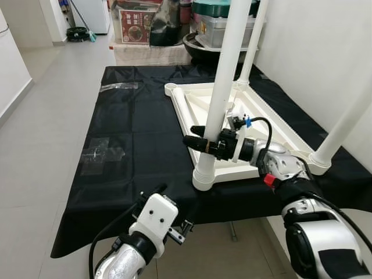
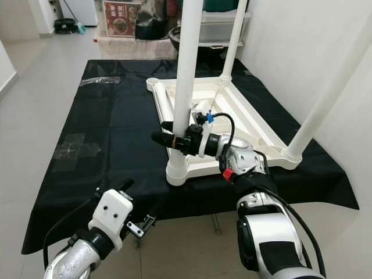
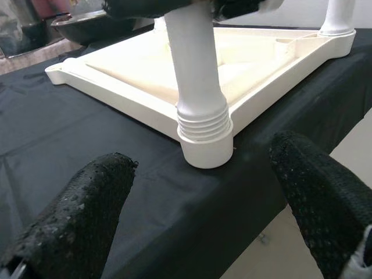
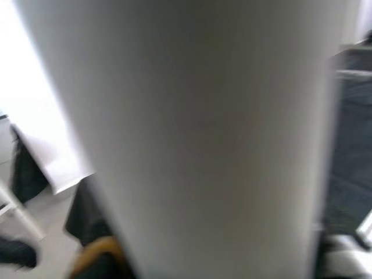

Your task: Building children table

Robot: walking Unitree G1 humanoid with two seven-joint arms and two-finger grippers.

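Left gripper (image 1: 168,216): fingers (image 3: 75,218) spread, holding nothing, low before the near edge of the black cloth (image 1: 128,133), facing the corner socket. Taped patches (image 1: 102,152) lie flat on the cloth's open left half. White table top (image 1: 200,104): upside down, centre-right, legs up. Near leg (image 1: 224,70): upright in the front corner. Right gripper (image 1: 196,136): pinching this leg low down. Storage boxes (image 1: 218,20) behind; wall close on the right.

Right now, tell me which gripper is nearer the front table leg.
Right. The right gripper clamps the front table leg; the left gripper hovers just before the black cloth's near edge.
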